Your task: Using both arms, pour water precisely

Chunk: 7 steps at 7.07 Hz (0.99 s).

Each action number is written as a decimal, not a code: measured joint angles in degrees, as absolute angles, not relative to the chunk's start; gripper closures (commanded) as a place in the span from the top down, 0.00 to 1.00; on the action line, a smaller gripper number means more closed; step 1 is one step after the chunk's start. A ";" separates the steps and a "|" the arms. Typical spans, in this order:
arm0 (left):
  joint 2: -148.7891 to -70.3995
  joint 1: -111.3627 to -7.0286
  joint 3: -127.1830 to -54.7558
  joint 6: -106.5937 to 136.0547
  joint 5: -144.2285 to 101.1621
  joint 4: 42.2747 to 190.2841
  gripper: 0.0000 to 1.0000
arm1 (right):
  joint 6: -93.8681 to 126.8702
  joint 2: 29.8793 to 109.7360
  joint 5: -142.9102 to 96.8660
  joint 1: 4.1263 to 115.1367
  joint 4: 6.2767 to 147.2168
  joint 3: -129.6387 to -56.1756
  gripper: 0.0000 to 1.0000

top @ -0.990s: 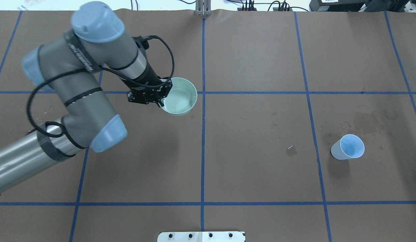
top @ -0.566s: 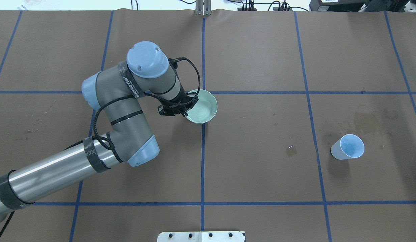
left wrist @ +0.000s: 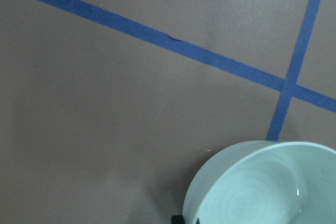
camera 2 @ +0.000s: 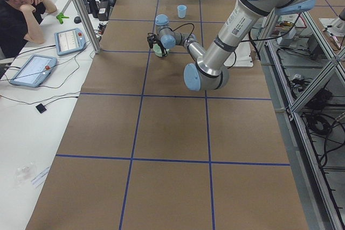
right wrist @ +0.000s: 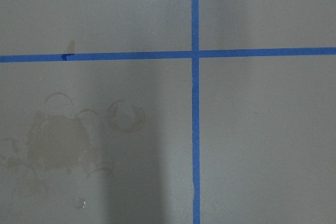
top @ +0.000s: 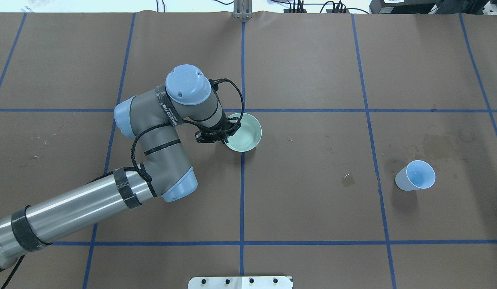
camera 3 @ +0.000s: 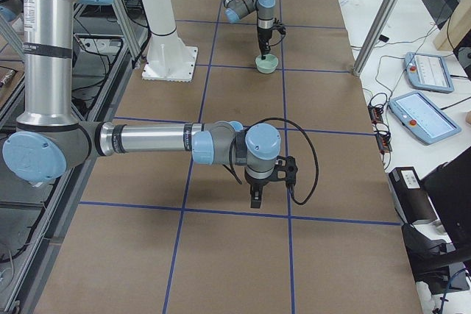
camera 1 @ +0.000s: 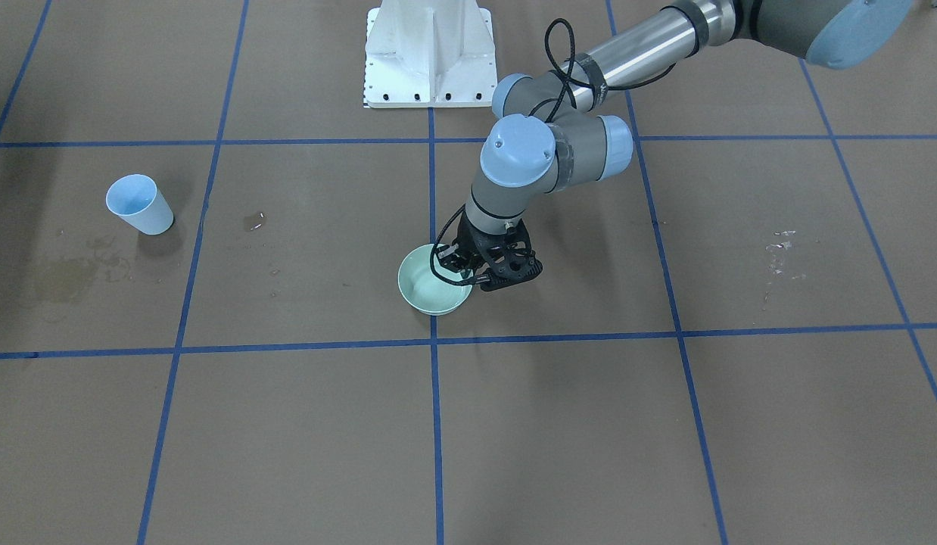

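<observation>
Now left end effector (top: 227, 135) pinches pale green bowl (top: 248, 129) rim; right end effector (camera 3: 256, 199) state unclear.

Brown bench (top: 312, 200) gridded with blue tape lines (top: 312, 110), darker stains (top: 437, 144); pale green bowl (top: 248, 132); light blue cup (top: 405, 182); grey left arm (top: 168, 132), light blue caps, black left tool (top: 227, 138); white pedestal (camera 1: 431, 53).

A pale mint-green round bowl (left wrist: 220, 182) fills the lower right corner, cut off by the frame, above the brown paper-covered desk (left wrist: 94, 129). The bowl's inside shows faint concentric rings. Two blue tape lines (left wrist: 142, 30) cross just beyond the bowl's rim. A small black part (left wrist: 181, 219) shows against its wall.
</observation>
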<state>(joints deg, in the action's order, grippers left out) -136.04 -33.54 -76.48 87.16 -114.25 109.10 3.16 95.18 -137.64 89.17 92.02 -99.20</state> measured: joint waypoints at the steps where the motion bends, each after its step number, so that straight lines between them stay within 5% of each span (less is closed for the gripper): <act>1: -135.95 -34.19 -77.63 86.47 -114.33 109.04 1.00 | 3.11 95.09 -137.64 89.19 92.01 -99.50 1.00; 7: -125.09 -44.66 -105.66 80.07 -120.88 89.60 1.00 | 20.91 96.18 -133.57 87.45 86.92 -114.98 1.00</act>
